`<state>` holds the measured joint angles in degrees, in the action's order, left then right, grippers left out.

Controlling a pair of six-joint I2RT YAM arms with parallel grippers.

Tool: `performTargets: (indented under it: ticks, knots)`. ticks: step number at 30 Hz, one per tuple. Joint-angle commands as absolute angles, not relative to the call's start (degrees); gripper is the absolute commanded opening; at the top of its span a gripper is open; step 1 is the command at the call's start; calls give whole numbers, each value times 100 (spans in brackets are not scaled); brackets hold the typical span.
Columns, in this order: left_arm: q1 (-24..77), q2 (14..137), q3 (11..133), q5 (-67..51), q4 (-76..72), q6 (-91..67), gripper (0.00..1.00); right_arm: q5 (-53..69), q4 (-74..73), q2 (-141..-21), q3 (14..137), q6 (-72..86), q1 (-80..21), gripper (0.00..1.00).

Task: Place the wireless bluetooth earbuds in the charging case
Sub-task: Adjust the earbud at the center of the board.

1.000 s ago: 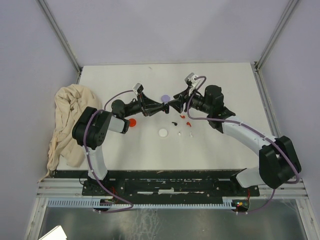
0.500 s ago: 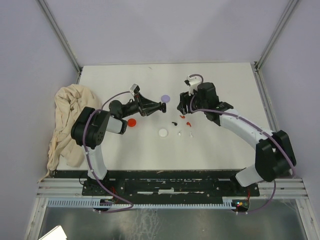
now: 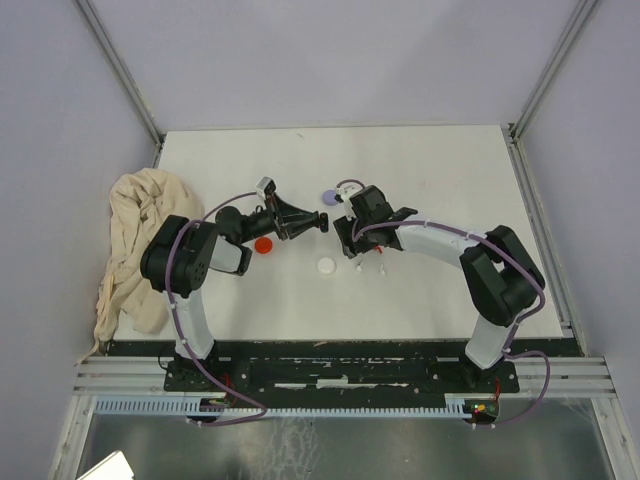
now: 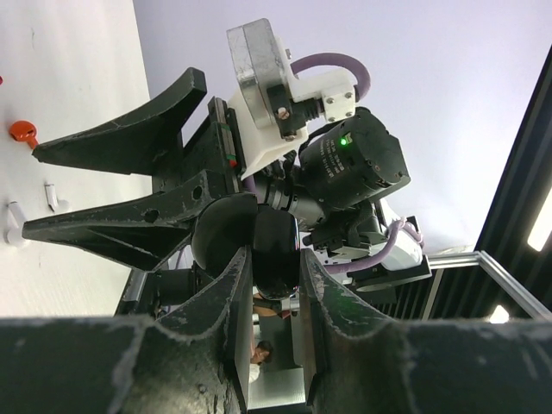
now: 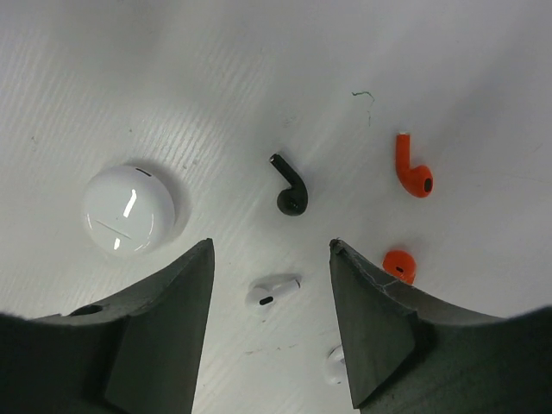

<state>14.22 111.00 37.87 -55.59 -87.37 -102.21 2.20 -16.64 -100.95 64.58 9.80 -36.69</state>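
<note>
My left gripper (image 3: 312, 222) is shut on a round black charging case (image 4: 274, 252) and holds it above the table, level. My right gripper (image 5: 271, 250) is open and points down over the loose earbuds. A white earbud (image 5: 272, 291) lies between its fingers. A black earbud (image 5: 289, 188) lies just beyond them. Two red earbuds (image 5: 414, 168) lie to the right, the second one (image 5: 398, 265) next to the right finger. Another white earbud (image 5: 336, 364) lies near that finger. In the top view my right gripper (image 3: 350, 243) covers most of the earbuds. No lilac earbuds show.
A white disc (image 3: 326, 265) lies near the earbuds; it also shows in the right wrist view (image 5: 128, 210). A red disc (image 3: 263, 244) lies under my left arm. A lilac disc (image 3: 328, 197) lies behind the grippers. A crumpled beige cloth (image 3: 135, 245) covers the table's left edge.
My right gripper has left the meeting point with my left gripper, moved down, and now hangs open over the earbuds. My left gripper has drawn back slightly with the black case.
</note>
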Motion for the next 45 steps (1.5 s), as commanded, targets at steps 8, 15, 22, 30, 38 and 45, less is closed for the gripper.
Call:
performTargets:
  ticks: [8, 15, 22, 30, 38, 45]
  knots:
    - [1288, 10980, 3691, -5599, -9913, -9984, 3, -106, -1544, -10522, 6833, 1019, -3764, 64]
    - [1275, 11011, 3696, -5609, -9910, -9966, 3, -101, -1547, -10681, 6898, 1019, -3791, 64]
    - [1268, 11010, 3683, -5608, -9907, -9958, 3, -365, -1536, -10815, 6950, 1021, -3806, 64]
    - [1241, 11010, 3665, -5621, -9908, -9941, 3, -37, -1433, -10963, 7039, 1092, -3824, 63]
    - [1213, 11004, 3648, -5621, -9907, -9940, 3, 218, -1341, -11187, 7270, 1110, -3828, 63]
    - [1187, 11003, 3647, -5616, -9905, -9958, 3, 387, -1362, -11289, 7400, 1099, -3871, 62]
